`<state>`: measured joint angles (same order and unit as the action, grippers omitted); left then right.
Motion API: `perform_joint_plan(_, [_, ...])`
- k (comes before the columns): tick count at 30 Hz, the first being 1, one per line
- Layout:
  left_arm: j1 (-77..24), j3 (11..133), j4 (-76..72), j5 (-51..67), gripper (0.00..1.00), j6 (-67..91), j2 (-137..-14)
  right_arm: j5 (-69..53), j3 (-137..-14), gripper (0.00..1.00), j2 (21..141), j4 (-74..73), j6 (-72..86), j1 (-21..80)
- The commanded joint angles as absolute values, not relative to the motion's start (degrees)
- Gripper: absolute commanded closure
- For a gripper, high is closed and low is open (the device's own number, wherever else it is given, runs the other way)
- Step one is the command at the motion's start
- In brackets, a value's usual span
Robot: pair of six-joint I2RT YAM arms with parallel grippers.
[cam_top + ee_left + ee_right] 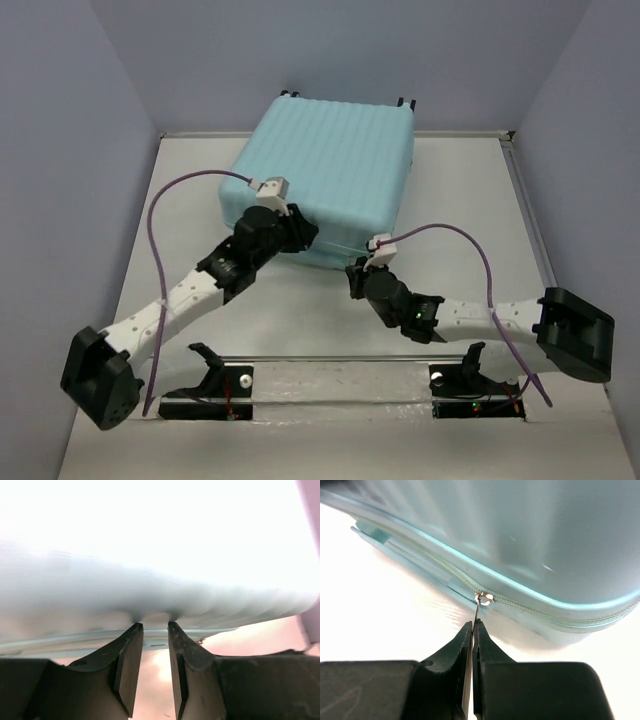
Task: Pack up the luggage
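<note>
Aqua hard shell, ribbed: the luggage (325, 170) lies flat on the desk (290, 330) with its lid down, just beyond both claws and with its near edge towards them. Right claw (472, 624) is pinched tight on the thin metal zipper pull (477, 611), which runs straight out from the fingertips to the slider on the zip track (530, 604) directly ahead. I cannot tell how much of the zip is done up. Left claw (152, 626) stands narrowly parted with nothing between its fingers. Its tips are up against the rounded shell just above the seam, though that view is washed out and I cannot say how hard they bear on it. Handling, as I judge it: the shell is stiff, smooth and probably slippery, and far too broad for either claw to span. It also looks bulky enough that I would not try lifting it. The pull tab is the only real handhold, and it is small and thin, so it could slip out if I tug away from the case. I would draw it along the track, keeping it close to the seam. The left claw is best used as a brace on the shell so the case does not slide across the desk.
</note>
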<state>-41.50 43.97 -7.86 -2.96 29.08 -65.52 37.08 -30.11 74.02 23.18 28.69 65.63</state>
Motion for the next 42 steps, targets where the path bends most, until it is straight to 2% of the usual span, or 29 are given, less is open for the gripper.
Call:
perform_joint_plan(1, [-26.48, 46.66, -11.61, -3.44, 0.6, 31.98, -58.1, 27.43, -29.79, 0.93, 71.64, 24.09, 30.59, 68.91])
perform_joint_plan(6, [-13.38, 59.28, -3.97, 5.59, 0.55, 31.38, -59.93, 26.28, -30.15, 0.93, 69.27, 18.74, 29.27, 68.91])
perform_joint_plan(7, [-7.96, 60.98, -3.09, 8.23, 0.52, 31.64, -60.9, 26.45, -29.71, 0.93, 68.21, 17.94, 29.18, 68.91])
perform_joint_plan(11, [2.79, 66.44, -1.58, 14.67, 0.44, 33.48, -66.08, 22.15, -30.49, 0.92, 63.99, 10.48, 29.53, 67.94])
perform_joint_plan(12, [4.2, 67.32, -1.5, 15.29, 0.44, 33.49, -68.44, 19.97, -31.19, 0.88, 64.16, 8.98, 29.44, 67.94])
perform_joint_plan(13, [5.96, 67.41, -1.49, 14.77, 0.44, 33.49, -69.6, 18.82, -31.55, 0.65, 64.51, 8.88, 29.1, 67.94])
perform_joint_plan(16, [7.21, 65.93, -3.33, 13.1, 0.44, 34.19, -73.46, 19.33, -34.18, 0.3, 64.08, 2.57, 29.97, 67.94])
perform_joint_plan(17, [7.47, 65.66, -3.34, 12.83, 0.44, 34.1, -74.52, 20.73, -34.45, 0.28, 63.12, 0.37, 30.49, 67.94])
perform_joint_plan(18, [7.99, 64.96, -3.86, 12.48, 0.45, 34.19, -76.53, 23.61, -34.19, 0.29, 61.71, -4.35, 31.46, 67.94])
perform_joint_plan(21, [8.35, 64.25, -6.76, 12.48, 0.47, 34.8, -79.97, 26.97, -32.87, 0.64, 54.77, -11.39, 34.17, 66.01])
perform_joint_plan(22, [8.35, 63.99, -9.12, 13.0, 0.48, 35.85, -80.59, 27.33, -32.78, 0.79, 51.36, -12.99, 34.71, 64.61])
perform_joint_plan(23, [8.35, 63.64, -10.36, 13.79, 0.49, 36.64, -81.29, 27.86, -32.7, 0.88, 49.85, -16.4, 35.5, 63.64])
perform_joint_plan(24, [8.35, 63.81, -10.98, 14.49, 0.49, 37.26, -83.13, 28.64, -32.87, 0.93, 48.44, -17.91, 36.81, 62.5])
perform_joint_plan(28, [8.09, 65.48, -11.16, 15.82, 0.53, 37.44, -89.01, 28.56, -33.39, 0.93, 45.44, -19.95, 35.08, 54.25])
perform_joint_plan(31, [6.86, 65.83, -11.6, 16.52, 0.55, 37.35, -92.89, 29.26, -34.98, 0.93, 49.91, -18.2, 32.44, 43.01])
perform_joint_plan(35, [2.74, 68.2, -10.99, 15.56, 0.56, 36.66, -96.5, 17.26, -36.47, 0.93, 55.89, -5.5, 27.43, 19.58])
perform_joint_plan(38, [1.41, 69.34, -10.99, 14.68, 0.57, 37.35, -98.7, 10.04, -41.47, 0.93, 61.94, -2.73, 25.76, 13.55])
perform_joint_plan(42, [0.35, 69.08, -12.13, 15.73, 0.58, 39.02, -100.63, 6.08, -49.11, 0.93, 72.67, -1.76, 24.34, 12.3])
